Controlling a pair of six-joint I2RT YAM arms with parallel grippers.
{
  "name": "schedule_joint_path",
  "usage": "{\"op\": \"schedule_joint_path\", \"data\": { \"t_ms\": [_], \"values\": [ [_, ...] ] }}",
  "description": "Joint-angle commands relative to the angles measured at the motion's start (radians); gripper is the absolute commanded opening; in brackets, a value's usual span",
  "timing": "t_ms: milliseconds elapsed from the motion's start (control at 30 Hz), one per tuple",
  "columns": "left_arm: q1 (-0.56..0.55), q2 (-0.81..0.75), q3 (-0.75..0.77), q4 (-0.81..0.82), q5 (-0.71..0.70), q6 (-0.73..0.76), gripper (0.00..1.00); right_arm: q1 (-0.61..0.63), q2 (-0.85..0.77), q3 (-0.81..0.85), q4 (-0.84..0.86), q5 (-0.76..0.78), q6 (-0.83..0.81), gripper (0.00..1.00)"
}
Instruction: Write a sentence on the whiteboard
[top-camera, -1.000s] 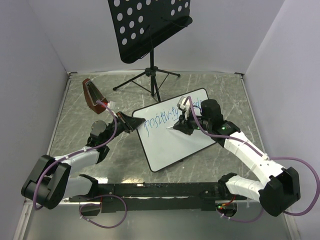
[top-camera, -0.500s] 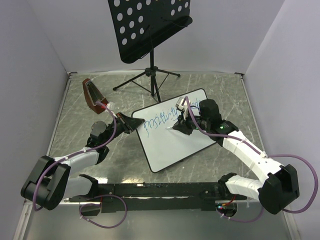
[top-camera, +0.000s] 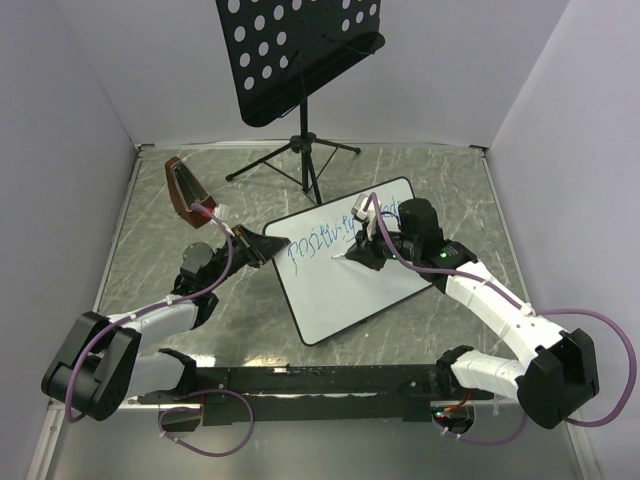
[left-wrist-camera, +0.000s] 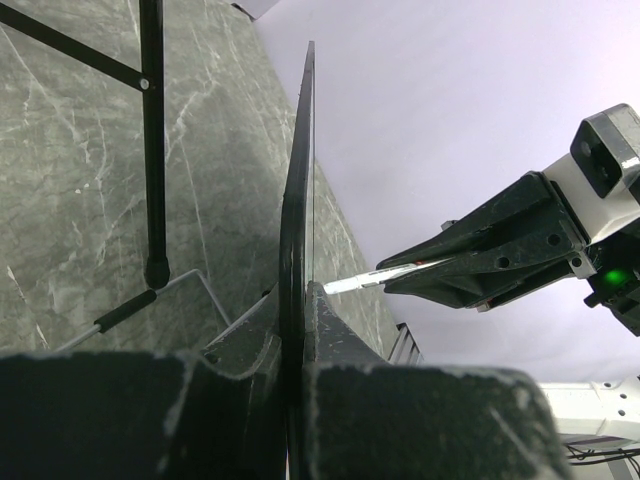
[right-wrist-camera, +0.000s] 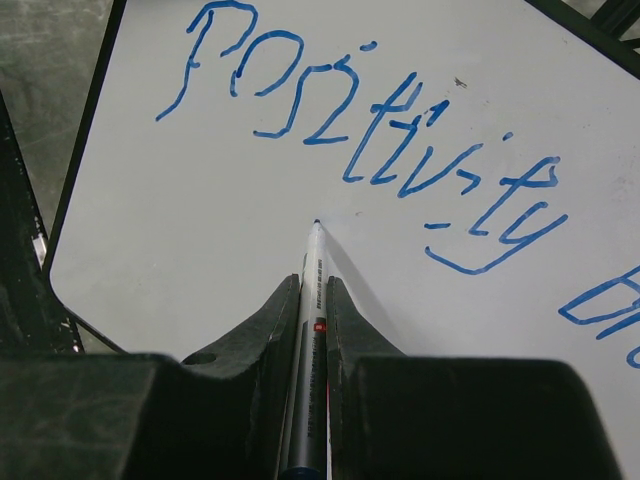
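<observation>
The whiteboard is held tilted above the table. My left gripper is shut on its left corner, and the left wrist view shows the board edge-on between the fingers. My right gripper is shut on a white marker. The marker's dark tip rests at the board's surface just below the blue word "Positivity". That word is part of the sentence. A second blue word begins at the right edge of the right wrist view. The marker also shows in the left wrist view.
A black perforated music stand on a tripod stands behind the board. One tripod leg runs close to the board's far side. A red-brown object sits at the back left. Walls close in the table on three sides.
My right gripper has shifted slightly down with the marker, under the first written word. The left gripper and the board have not moved.
</observation>
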Motion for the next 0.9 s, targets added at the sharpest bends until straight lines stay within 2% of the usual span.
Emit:
{"op": "schedule_joint_path", "data": {
  "t_ms": [0, 867],
  "values": [
    [-0.004, -0.038, 0.01, 0.119, -0.008, 0.024, 0.01, -0.012, -0.032, 0.018, -0.007, -0.021, 0.001, 0.0],
    [-0.005, -0.062, 0.0, 0.107, -0.014, 0.021, 0.01, -0.062, -0.08, -0.037, 0.0, -0.158, 0.001, 0.0]
  ]
}}
